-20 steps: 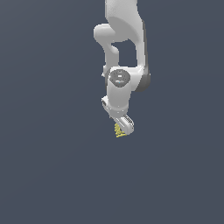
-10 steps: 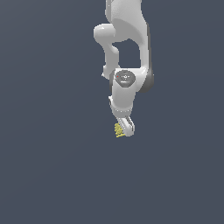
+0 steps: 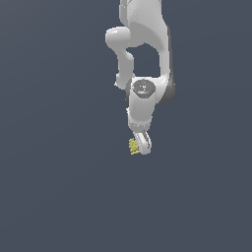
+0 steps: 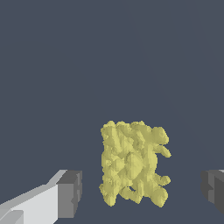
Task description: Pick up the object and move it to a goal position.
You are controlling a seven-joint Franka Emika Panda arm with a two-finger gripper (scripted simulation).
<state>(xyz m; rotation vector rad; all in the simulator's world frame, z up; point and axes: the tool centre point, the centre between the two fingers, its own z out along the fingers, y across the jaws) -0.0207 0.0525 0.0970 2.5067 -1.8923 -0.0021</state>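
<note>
I'm seeing the gripper (image 3: pixel 141 144) hanging with its jaws spread wide, and the bumpy yellow object (image 4: pixel 133 168) is sitting in the gap between the two grey fingertips (image 4: pixel 69 194) without touching either one as far as I'm seeing

A plain, dark slate-grey backdrop (image 3: pixel 59 187) fills the exterior view from edge to edge, evenly lit, with no seam, edge or marking on it. The wrist view shows the same flat grey surface (image 4: pixel 65 65). Whether this is a worktop or only empty background cannot be told from either view.
</note>
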